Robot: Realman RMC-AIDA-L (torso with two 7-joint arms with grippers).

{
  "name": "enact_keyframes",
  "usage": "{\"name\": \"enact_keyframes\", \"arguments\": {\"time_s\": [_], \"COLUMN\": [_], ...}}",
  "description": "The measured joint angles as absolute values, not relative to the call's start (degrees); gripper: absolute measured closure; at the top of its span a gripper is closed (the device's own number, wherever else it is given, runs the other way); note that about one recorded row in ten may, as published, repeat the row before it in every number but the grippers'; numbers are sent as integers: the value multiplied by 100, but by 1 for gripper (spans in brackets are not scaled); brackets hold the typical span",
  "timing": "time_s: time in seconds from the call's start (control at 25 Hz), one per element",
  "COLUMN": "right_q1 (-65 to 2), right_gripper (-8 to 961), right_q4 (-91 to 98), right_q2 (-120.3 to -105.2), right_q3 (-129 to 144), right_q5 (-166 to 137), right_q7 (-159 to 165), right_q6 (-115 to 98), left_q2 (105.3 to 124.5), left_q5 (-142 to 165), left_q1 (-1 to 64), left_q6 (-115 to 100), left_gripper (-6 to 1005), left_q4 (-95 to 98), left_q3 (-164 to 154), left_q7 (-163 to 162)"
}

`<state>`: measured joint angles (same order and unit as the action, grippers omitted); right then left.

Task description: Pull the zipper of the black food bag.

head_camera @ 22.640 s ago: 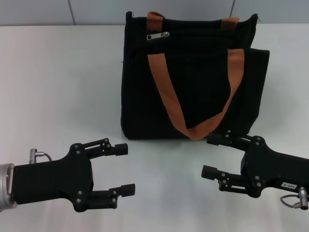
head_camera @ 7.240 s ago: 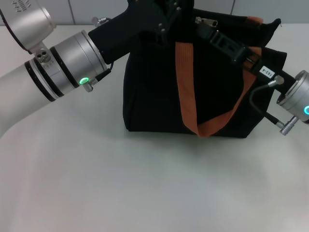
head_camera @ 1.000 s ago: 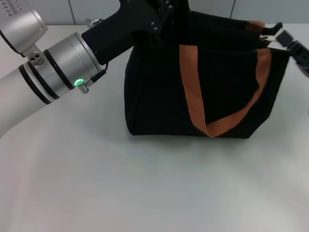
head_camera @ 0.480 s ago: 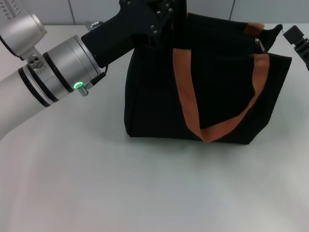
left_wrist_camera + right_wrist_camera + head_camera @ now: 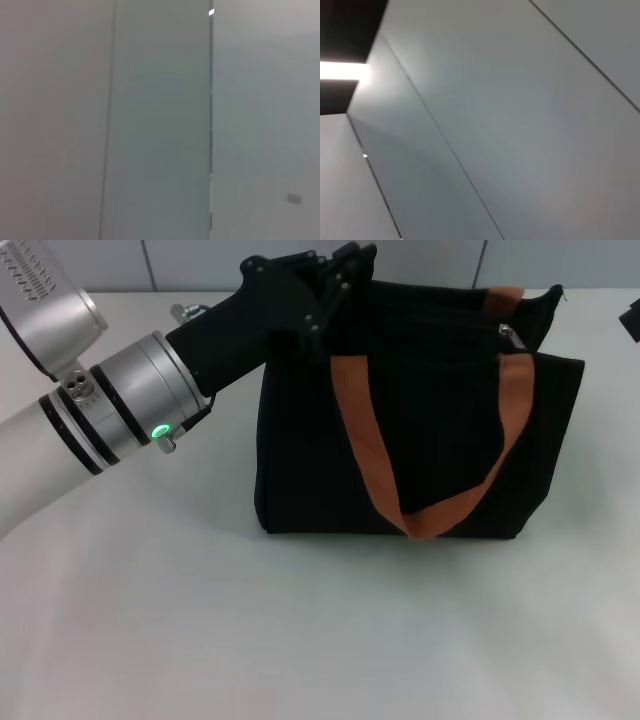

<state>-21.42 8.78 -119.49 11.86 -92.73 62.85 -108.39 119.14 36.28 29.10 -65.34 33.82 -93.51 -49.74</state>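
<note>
The black food bag (image 5: 420, 420) stands upright in the middle of the white table, with its orange-brown handles (image 5: 362, 440) hanging down the front. The silver zipper pull (image 5: 508, 335) lies at the right end of the bag's top edge, with nothing holding it. My left gripper (image 5: 345, 268) reaches in from the left and is clamped on the bag's top left corner. Only a black tip of my right gripper (image 5: 632, 318) shows at the right edge, apart from the bag. Both wrist views show mainly wall panels.
The white table (image 5: 300, 630) stretches in front of the bag. My left arm's silver forearm (image 5: 110, 410) crosses the table's left side. A tiled wall (image 5: 200, 255) runs behind the table.
My right gripper has let go of the zipper pull and drawn off to the right edge. The bag has settled back to the left. My left gripper stays on the corner.
</note>
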Motion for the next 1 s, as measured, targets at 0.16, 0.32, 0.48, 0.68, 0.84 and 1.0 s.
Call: {"name": "enact_keyframes", "arguments": {"time_s": [0.16,0.32,0.48,0.68,0.84,1.0], "right_q1": [-2119,-2118,-2038,-1977,-1977,-2002], "right_gripper": [178,178,178,178,178,178], "right_q4": [868,897,898,1027,1082,1041], "right_q2": [-11941,-11926,-11930,-11904,-11917,-11930], "right_q3": [1206,1226,1222,1335,1296,1311], "right_q5": [-9274,-9306,-9312,-9424,-9442,-9442], "right_q7": [6159,6098,5780,6039,6028,5926], "right_q6": [-10931,-10852,-10848,-10885,-10916,-10973], "left_q2": [11908,11902,11885,11865,11841,11790], "left_q5": [3616,3518,3469,3445,3451,3561], "left_q1": [2841,2621,2296,1653,1217,963], "left_q6": [-6475,-6622,-6890,-7725,-8407,-9112], "left_gripper": [878,840,694,516,341,189], "left_q4": [3382,3453,3383,2943,2556,2205], "left_q3": [-9294,-9145,-8757,-8023,-7370,-6810], "left_q7": [-5067,-5043,-5066,-5087,-5045,-5094]}}
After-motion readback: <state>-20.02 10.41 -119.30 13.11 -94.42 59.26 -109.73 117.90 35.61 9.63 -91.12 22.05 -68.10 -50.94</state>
